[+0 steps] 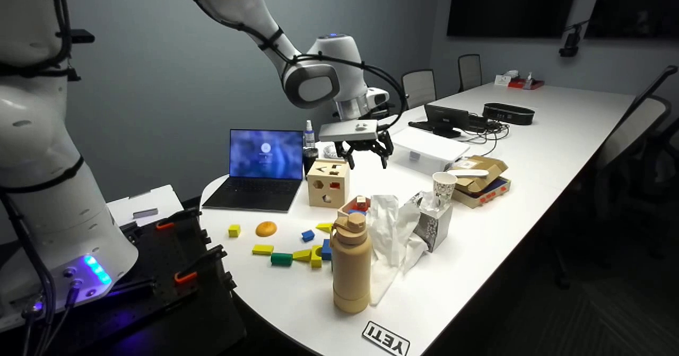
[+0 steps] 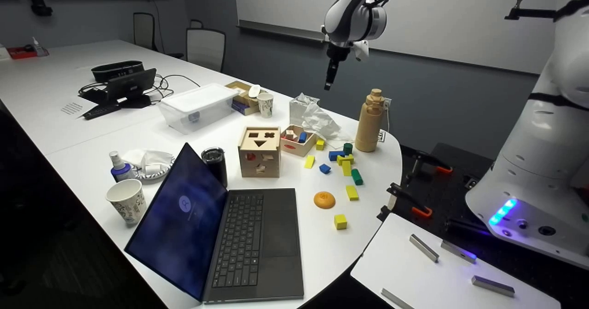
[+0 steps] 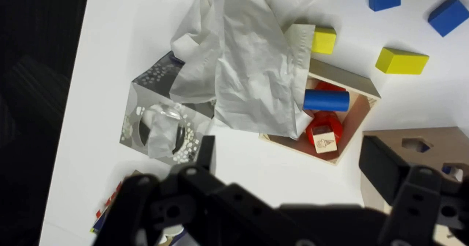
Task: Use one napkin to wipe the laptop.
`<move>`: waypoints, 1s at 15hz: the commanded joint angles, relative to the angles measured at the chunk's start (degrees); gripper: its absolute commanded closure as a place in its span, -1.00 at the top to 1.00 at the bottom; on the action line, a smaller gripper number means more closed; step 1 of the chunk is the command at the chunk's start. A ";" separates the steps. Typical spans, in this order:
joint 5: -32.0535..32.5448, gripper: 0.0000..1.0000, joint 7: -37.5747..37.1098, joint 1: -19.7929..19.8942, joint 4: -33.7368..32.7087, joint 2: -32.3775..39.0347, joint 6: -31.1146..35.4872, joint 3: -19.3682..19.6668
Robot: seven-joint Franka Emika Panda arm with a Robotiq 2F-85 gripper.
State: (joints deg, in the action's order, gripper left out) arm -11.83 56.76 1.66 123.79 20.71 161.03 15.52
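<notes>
The white crumpled napkin [image 1: 390, 228] lies spread beside and partly against the tissue box [image 1: 434, 226], and it also shows in an exterior view [image 2: 320, 121]. In the wrist view the napkin [image 3: 253, 62] overlaps a corner of a small wooden tray. The black laptop [image 1: 265, 154] stands open at the table's end with a blue picture on its screen; it also shows in an exterior view [image 2: 257, 240]. It is out of the wrist view. My gripper [image 1: 367, 159] is open and empty above the table. In the wrist view its fingers [image 3: 291, 154] are wide apart, with the napkin beyond them.
A wooden shape box [image 1: 328, 183] stands between laptop and tray [image 2: 297, 147]. A tan bottle [image 1: 351, 266] stands near the napkin. Loose blocks and an orange piece [image 2: 324, 200] lie near the table edge. A clear bin [image 2: 198, 111], cups and a tumbler [image 2: 214, 166] stand around.
</notes>
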 commanded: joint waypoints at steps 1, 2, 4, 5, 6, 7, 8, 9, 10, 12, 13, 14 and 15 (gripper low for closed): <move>5.87 1.00 -3.04 8.47 -8.53 7.45 -2.85 -6.21; 6.58 1.00 -2.94 10.50 -10.13 8.99 -3.14 -8.04; 8.19 1.00 -3.47 13.51 -13.34 12.17 -3.93 -10.42; 8.73 1.00 -3.63 14.56 -14.48 13.25 -4.50 -11.37; 8.87 1.00 -3.42 15.68 -15.60 14.34 -5.05 -12.47; 8.92 1.00 -3.57 16.40 -16.65 15.41 -5.71 -13.20; 8.85 1.00 -3.59 17.02 -17.46 16.23 -6.18 -13.86; 8.92 1.00 -3.68 17.52 -18.25 17.16 -6.53 -14.18; 9.16 1.00 -3.89 17.63 -19.05 18.01 -6.98 -14.24; 9.13 1.00 -3.87 18.20 -20.71 19.76 -7.39 -14.64; 9.09 1.00 -3.90 18.32 -21.30 20.46 -7.43 -14.80; 9.15 1.00 -3.86 18.54 -22.04 21.32 -7.39 -14.88; 9.00 1.00 -3.73 18.83 -23.08 22.41 -7.26 -15.19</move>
State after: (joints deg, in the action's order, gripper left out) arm -4.19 54.69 19.07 104.43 40.57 155.83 1.80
